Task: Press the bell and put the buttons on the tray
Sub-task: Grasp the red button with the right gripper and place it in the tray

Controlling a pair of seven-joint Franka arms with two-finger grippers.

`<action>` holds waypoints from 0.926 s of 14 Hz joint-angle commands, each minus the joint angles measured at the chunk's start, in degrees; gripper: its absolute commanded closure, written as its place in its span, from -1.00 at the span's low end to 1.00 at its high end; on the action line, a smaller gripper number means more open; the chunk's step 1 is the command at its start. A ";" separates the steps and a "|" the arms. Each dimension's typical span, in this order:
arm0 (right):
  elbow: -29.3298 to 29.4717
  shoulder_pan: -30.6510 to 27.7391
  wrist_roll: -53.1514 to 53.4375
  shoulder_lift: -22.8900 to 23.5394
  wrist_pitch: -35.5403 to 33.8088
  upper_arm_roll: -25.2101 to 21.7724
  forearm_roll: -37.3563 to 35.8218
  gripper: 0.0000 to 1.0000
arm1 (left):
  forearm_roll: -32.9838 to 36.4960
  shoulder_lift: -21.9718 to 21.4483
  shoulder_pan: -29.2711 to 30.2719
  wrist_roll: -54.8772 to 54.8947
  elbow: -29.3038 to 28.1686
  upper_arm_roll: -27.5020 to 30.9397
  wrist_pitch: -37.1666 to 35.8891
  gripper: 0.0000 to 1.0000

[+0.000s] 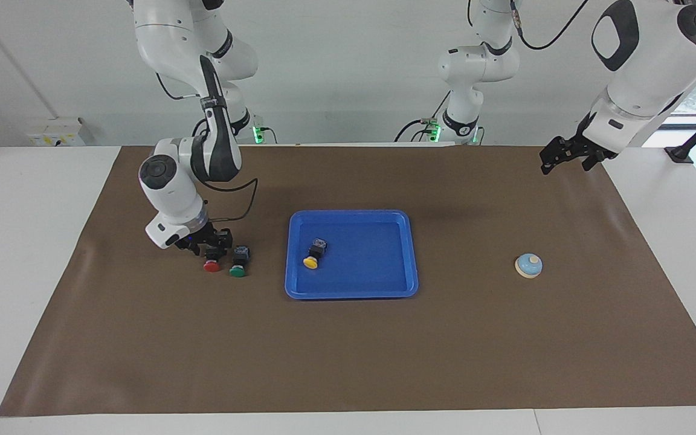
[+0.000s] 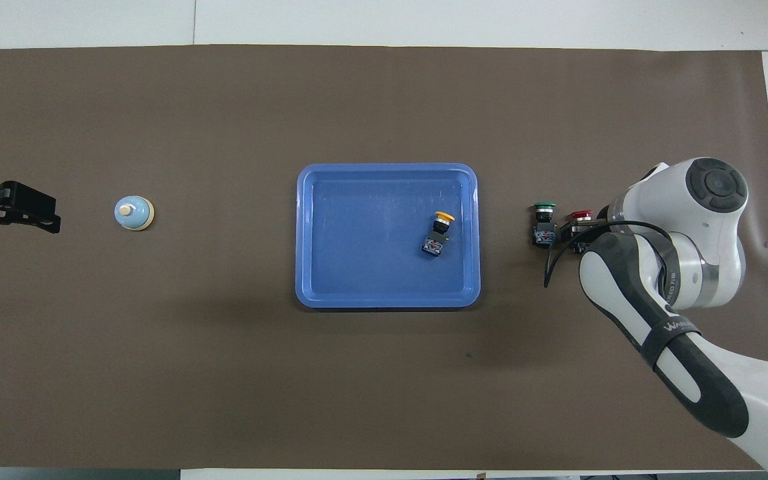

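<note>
So the right pincer (image 1: 210, 244) is down on the black-bodied red-capped push button (image 1: 211, 264), green one (image 1: 237, 270) just beside it; can't tell its grip. Yellow button (image 1: 311, 261) lies in the blue plastic tray (image 1: 351, 294). Left pincer (image 1: 565, 154) waits wide open, well apart from the light-blue bell (image 1: 528, 265).

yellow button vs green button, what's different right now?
Cap colour: the yellow button has a yellow cap, the green button a green one.
Place: the yellow button lies in the blue tray; the green button lies on the brown mat beside the red button, toward the right arm's end.
Pose: the yellow button lies slantwise to the tray's edges, the green button roughly square to them.
Shared: black blocky bodies, both on their sides.
</note>
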 commanded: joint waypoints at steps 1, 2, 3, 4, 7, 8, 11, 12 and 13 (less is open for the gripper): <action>-0.24 -0.08 0.15 -0.12 1.01 0.19 -0.57 0.64 | -0.49 -0.62 0.00 0.12 -0.04 0.28 -0.07 -1.00; 0.81 -0.08 0.24 -0.12 0.22 0.19 -0.57 0.84 | -0.49 -0.53 0.00 0.12 -0.04 0.28 -0.07 -1.00; 2.39 0.27 0.24 -0.29 -1.18 0.19 -0.57 1.00 | -0.49 -0.62 0.00 0.12 -0.04 0.28 -0.07 -1.00; 4.58 0.71 0.15 -0.29 -3.46 0.28 -0.57 1.00 | -0.49 -0.62 0.00 0.12 -0.04 0.28 -0.07 -1.00; 15.89 5.35 3.72 0.23 -15.03 0.54 0.30 1.00 | -0.49 -0.62 0.00 0.12 -0.04 0.28 -0.07 -1.00; 20.55 8.42 9.32 1.54 -18.65 0.54 0.31 1.00 | -0.57 -0.62 0.00 0.12 -0.04 0.28 -0.07 -1.00; 26.38 17.56 20.87 4.97 -19.30 0.54 3.01 1.00 | -0.49 -0.62 0.00 0.12 -0.04 0.28 -0.07 -1.00; 29.53 20.63 24.20 7.76 -19.91 0.54 3.55 1.00 | -0.49 -0.62 0.00 0.12 -0.04 0.28 -0.07 -1.00; 33.39 23.54 28.50 11.01 -20.09 0.45 3.56 1.00 | -0.49 -0.62 0.00 0.12 -0.04 0.28 -0.07 -1.00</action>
